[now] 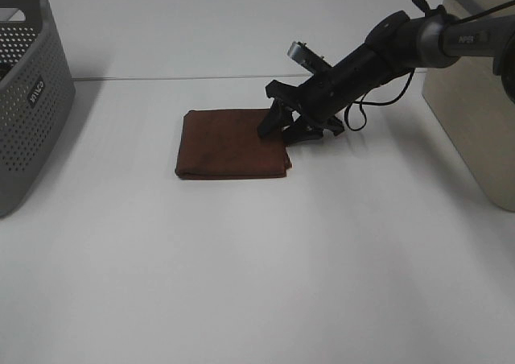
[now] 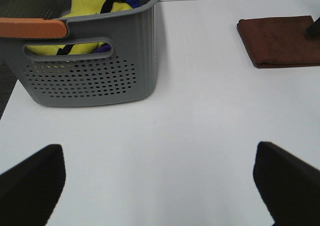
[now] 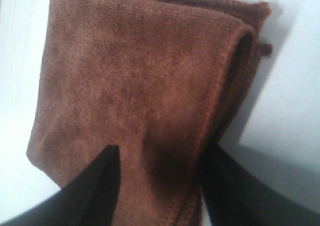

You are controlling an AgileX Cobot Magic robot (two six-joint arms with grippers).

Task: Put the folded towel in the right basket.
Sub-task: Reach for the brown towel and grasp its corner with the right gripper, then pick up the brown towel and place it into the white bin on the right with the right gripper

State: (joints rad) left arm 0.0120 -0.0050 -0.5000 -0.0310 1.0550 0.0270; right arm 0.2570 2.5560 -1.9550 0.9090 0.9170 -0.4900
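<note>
Plain white surface [image 1: 241, 283], folded brown towel [image 1: 229, 145] lying dead centre. Right hand [image 1: 280, 132] is partly open over its 3 o'clock edge, nothing pinched yet, so we're at the grab step. Next, I'd guess: close, lift, swing to the beige basket [image 1: 475, 122] at 3 o'clock.

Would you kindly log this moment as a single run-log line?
right gripper: jaws open over towel edge | towel: flat on table | left gripper: open, near grey basket
</note>
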